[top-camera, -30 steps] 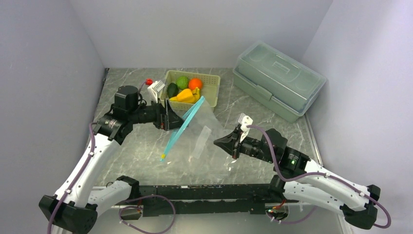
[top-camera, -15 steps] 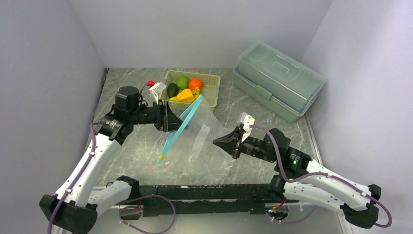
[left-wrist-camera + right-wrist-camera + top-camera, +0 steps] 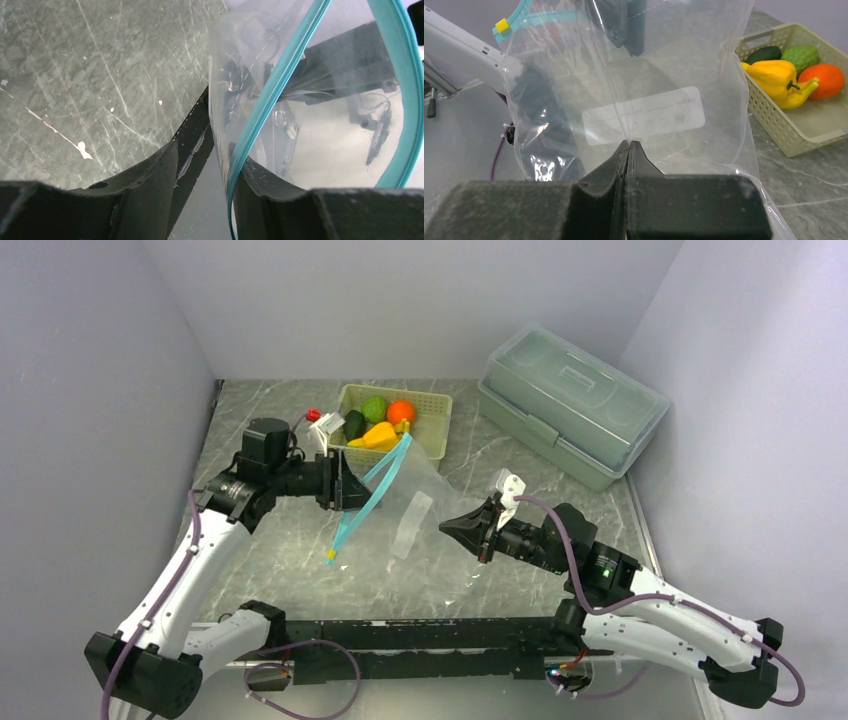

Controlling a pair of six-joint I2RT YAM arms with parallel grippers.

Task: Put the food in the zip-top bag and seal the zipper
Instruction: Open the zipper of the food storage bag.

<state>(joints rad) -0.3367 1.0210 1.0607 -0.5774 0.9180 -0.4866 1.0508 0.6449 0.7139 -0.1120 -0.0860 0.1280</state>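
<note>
Opening the bag [image 3: 664,60]: right gripper [image 3: 629,150] pinches it, left gripper [image 3: 205,160] gapes around the zipper [image 3: 273,92]. Next, close on the zipper firmly.

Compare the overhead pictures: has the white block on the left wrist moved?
Yes. The white block has shifted slightly right, toward the fixed basket, now overlapping its left corner in this view.

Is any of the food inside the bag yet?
No, the zip-top bag holds nothing; the food all lies in the basket.
</note>
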